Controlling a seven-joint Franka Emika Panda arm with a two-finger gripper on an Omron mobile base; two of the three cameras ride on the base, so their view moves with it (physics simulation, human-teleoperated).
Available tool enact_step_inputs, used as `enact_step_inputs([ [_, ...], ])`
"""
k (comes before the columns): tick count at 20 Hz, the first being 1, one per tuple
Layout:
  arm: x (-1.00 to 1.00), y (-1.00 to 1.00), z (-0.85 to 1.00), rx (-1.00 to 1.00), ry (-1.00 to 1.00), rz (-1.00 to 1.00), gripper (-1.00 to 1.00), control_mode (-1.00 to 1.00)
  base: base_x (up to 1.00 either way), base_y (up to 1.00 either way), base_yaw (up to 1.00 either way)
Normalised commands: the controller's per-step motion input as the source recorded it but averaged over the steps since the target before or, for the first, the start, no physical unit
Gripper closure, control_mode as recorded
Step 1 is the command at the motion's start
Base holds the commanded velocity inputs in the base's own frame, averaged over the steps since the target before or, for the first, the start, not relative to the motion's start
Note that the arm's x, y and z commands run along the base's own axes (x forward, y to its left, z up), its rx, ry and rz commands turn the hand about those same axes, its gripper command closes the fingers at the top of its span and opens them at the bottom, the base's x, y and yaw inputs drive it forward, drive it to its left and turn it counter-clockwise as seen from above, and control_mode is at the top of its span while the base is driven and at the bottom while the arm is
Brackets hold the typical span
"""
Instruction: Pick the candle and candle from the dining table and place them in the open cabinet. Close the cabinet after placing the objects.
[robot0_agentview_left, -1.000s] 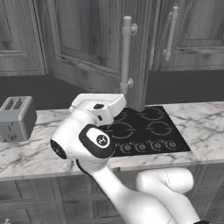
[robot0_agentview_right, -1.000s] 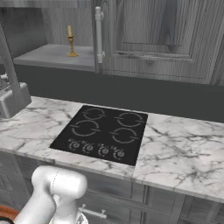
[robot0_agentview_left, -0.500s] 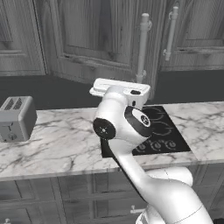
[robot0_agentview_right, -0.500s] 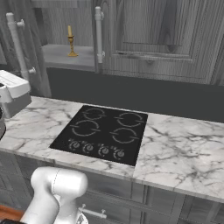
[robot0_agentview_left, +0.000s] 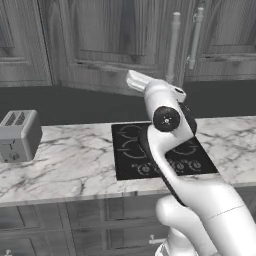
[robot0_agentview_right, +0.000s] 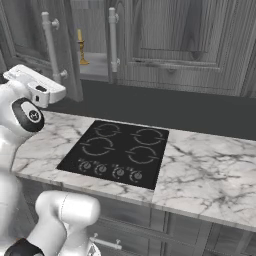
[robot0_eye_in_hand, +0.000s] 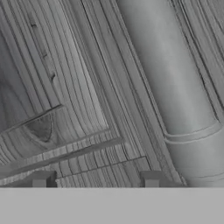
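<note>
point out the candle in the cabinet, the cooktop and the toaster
candle (robot0_agentview_right: 80, 39), right base view, on its yellow taper
cooktop (robot0_agentview_right: 120, 152), right base view, centre of the black glass
toaster (robot0_agentview_left: 18, 135), left base view, front face

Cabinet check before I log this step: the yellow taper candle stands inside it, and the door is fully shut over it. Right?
Not quite. The right base view shows the door ajar, with the taper candle visible on the shelf through the gap. The candle is inside the cabinet as you said.

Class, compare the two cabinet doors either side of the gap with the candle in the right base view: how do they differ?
1. The left door stands ajar, swung out from the cabinet; the right door lies shut and flat.
2. The left door shows only a narrow strip; the right door shows its full panelled face.
Shared: dark grey wood grain and vertical silver bar handles.
</note>
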Motion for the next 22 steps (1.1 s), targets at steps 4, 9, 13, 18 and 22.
enact_step_inputs([
  [4, 0.38, -0.55, 0.51, 0.24, 0.0, 0.25, -1.0, -1.0, 0.0, 0.0, 0.0],
  [9, 0.36, -0.44, 0.49, 0.22, 0.0, 0.23, -1.0, -1.0, 0.0, 0.0, 0.0],
  [13, 0.37, -0.25, 0.55, 0.2, 0.0, 0.18, -1.0, -1.0, 0.0, 0.0, 0.0],
  [18, 0.31, -0.03, 0.26, 0.0, 0.01, 0.08, -1.0, -1.0, 0.0, 0.0, 0.0],
  [22, 0.38, -0.04, 0.14, -0.01, 0.0, 0.07, -1.0, -1.0, 0.0, 0.0, 0.0],
])
